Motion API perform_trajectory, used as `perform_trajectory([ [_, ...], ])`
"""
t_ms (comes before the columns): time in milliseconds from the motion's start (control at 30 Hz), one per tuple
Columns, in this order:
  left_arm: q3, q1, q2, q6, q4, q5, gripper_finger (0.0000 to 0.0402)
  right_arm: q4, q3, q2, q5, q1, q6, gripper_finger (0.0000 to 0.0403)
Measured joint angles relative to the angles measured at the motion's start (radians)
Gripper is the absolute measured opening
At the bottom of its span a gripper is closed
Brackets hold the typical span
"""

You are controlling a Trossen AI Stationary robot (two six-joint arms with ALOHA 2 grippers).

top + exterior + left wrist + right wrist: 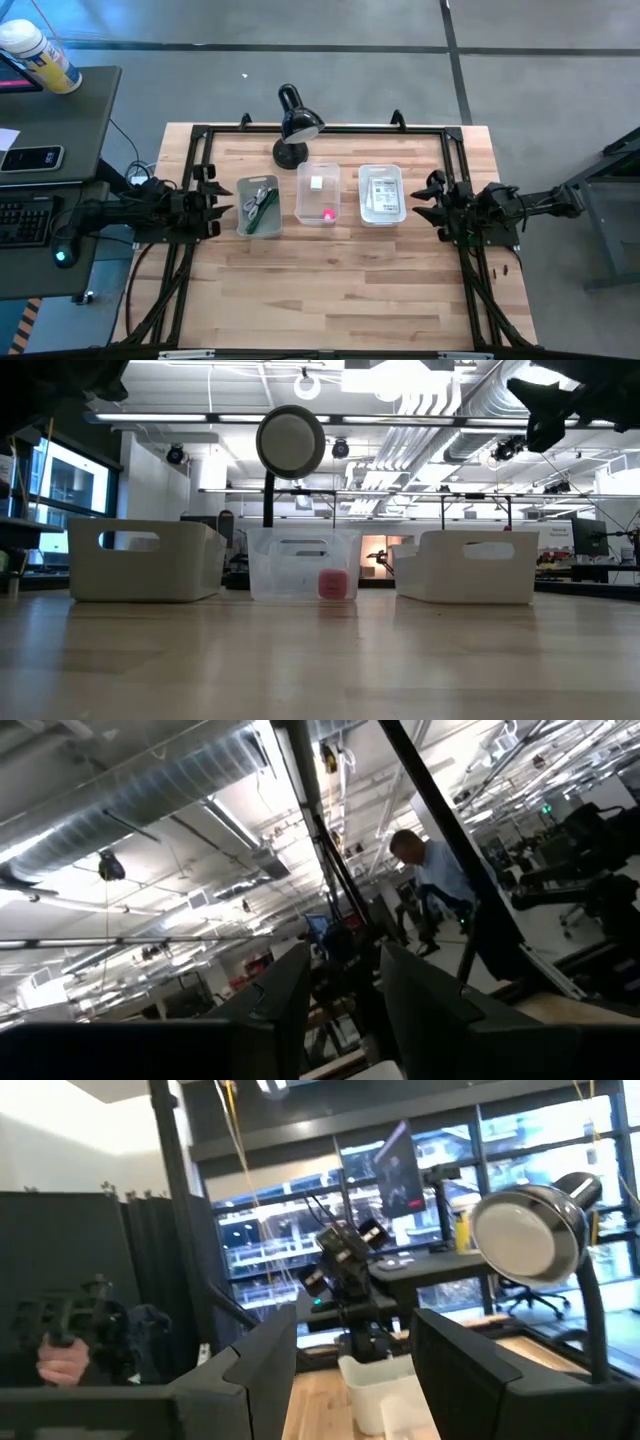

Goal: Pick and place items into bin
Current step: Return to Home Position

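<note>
One green stick (262, 212) is lying lengthwise in the left bin (258, 180) of three; left tool (218, 197) and right tool (428, 197) are hanging narrowly parted, empty

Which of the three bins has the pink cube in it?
The transparent middle bin holds the pink cube; the grey bin and white bin flank it.

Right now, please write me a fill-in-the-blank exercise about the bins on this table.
The left pincer hangs beside the first bin, which holds a ___ stick. The transparent middle bin holds a white block and a ___ cube. The right pincer hangs beside the white bin of packets, last of ___ bins.
Missing words: green; pink; three.
</note>
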Motion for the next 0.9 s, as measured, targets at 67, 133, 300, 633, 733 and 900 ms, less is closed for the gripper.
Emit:
perform_trajectory([
  [67, 0.0, 0.0, 0.0, -0.001, 0.001, -0.001, 0.0113, -0.021, 0.0, 0.0, 0.01, 0.0, 0.002, 0.0184],
  [133, 0.0, 0.0, 0.0, -0.001, 0.0, -0.016, 0.0113, -0.048, 0.0, 0.0, 0.031, 0.0, 0.015, 0.0184],
  [300, 0.0, 0.0, 0.0, -0.026, -0.022, -0.03, 0.0113, -0.037, -0.052, -0.009, 0.038, 0.0, 0.077, 0.0184],
  [633, 0.0, 0.0, 0.0, -0.033, -0.04, -0.06, 0.0113, -0.027, -0.052, -0.085, -0.034, -0.068, 0.013, 0.0184],
  [733, 0.001, 0.0, 0.0, -0.039, -0.061, -0.087, 0.0113, -0.075, -0.052, -0.121, -0.062, -0.088, 0.032, 0.0184],
  [900, 0.002, 0.0, 0.0, -0.061, -0.128, -0.069, 0.0113, -0.131, -0.052, -0.116, -0.032, -0.09, 0.034, 0.0184],
])
